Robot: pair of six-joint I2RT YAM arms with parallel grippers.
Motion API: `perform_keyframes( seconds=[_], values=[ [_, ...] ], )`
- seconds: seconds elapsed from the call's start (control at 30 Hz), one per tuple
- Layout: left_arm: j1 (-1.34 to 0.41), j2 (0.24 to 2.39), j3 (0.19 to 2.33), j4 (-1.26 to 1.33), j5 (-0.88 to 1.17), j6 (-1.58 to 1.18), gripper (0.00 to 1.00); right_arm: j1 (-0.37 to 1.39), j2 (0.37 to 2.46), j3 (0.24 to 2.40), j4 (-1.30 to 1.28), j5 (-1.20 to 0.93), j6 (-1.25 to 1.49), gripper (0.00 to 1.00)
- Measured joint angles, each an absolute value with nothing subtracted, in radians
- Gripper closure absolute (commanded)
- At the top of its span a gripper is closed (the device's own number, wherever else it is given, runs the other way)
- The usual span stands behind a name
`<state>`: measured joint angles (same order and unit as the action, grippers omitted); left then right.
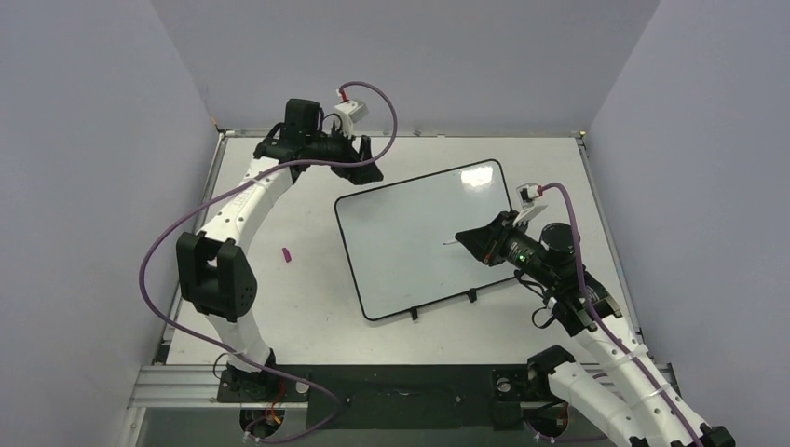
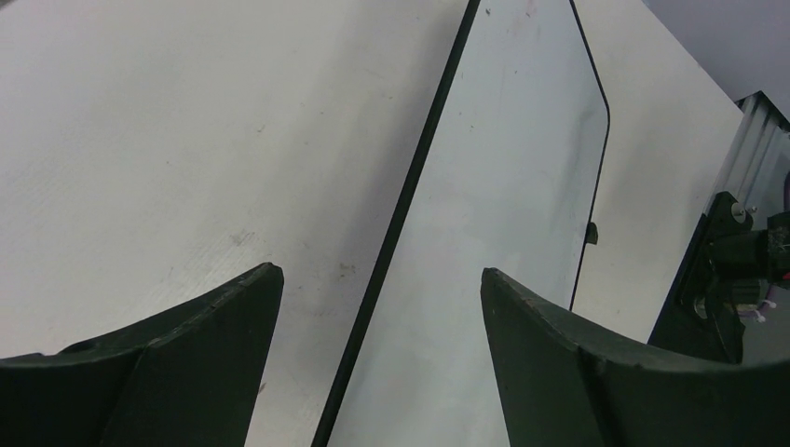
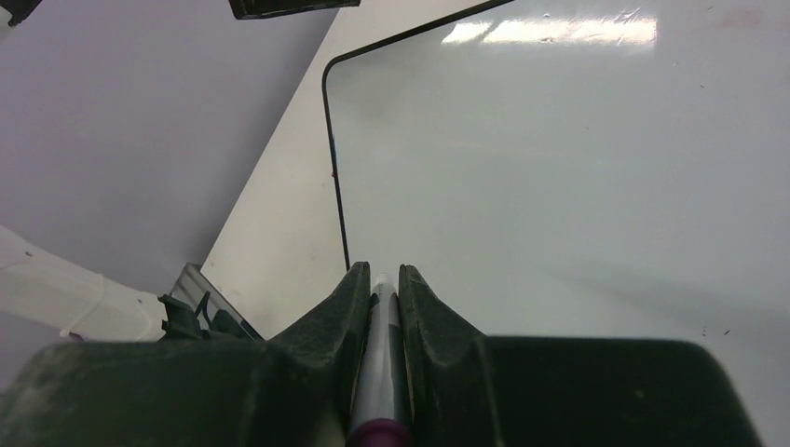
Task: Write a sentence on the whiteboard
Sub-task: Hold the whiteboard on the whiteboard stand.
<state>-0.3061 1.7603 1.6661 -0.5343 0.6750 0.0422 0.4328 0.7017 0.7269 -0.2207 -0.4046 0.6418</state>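
The whiteboard [image 1: 419,233] lies tilted in the middle of the table, its two black tabs on the near edge. Its surface looks blank; no sentence shows on it. My right gripper [image 1: 460,240] hovers over the board's right half, shut on a white marker [image 3: 383,312] with a magenta rear end; the tip points left across the whiteboard [image 3: 559,168]. My left gripper [image 1: 371,160] is wide open over the board's far left corner. In the left wrist view the whiteboard's [image 2: 503,186] black frame runs between the empty fingers [image 2: 214,345].
A small pink cap [image 1: 287,253] lies on the table [image 1: 279,307] left of the board. Grey walls close in the left, far and right sides. The right arm's base [image 2: 736,270] shows beyond the board's near edge in the left wrist view.
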Motion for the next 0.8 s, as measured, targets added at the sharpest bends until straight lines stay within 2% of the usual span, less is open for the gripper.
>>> perform_keyframes(
  seconds=[0.47,0.8],
  values=[
    [-0.313,1.941,1.758,-0.679,0.832,0.072,0.34,0.5,0.741,0.727,-0.172,-0.373,0.641,1.0],
    [-0.313,1.946,1.709,-0.616,0.892,0.015,0.49,0.545,0.781,0.727,-0.18,-0.327,0.64,1.0]
  ],
)
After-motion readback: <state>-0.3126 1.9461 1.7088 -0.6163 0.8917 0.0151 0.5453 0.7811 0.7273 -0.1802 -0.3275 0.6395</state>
